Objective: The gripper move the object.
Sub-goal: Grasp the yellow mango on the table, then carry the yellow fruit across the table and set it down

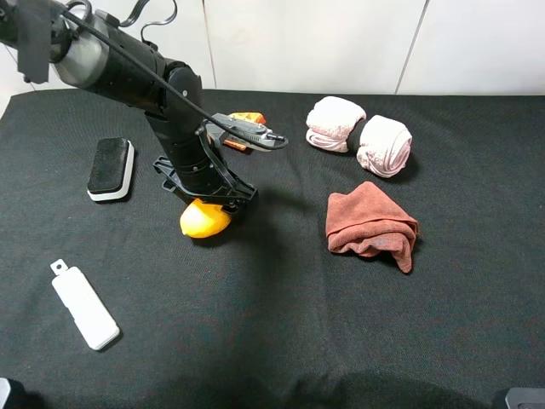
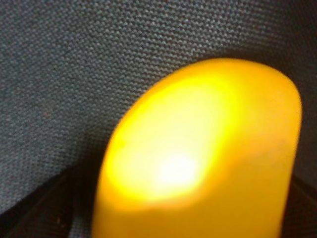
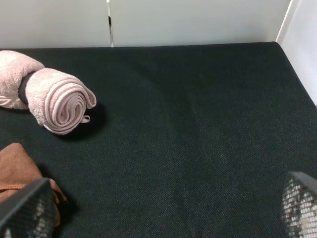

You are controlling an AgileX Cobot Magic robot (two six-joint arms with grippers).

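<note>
While L gripper [image 1: 209,203] straddles obj [image 1: 203,221], its jaws stand apart.

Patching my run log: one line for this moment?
left gripper open, straddling glossy yellow mango-shaped fruit | fruit resting on black cloth table | right gripper open, empty

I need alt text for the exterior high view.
The left gripper is right over a yellow fruit on a black table. Nearby lie a white bar, two pink towel rolls and a reddish cloth.
</note>
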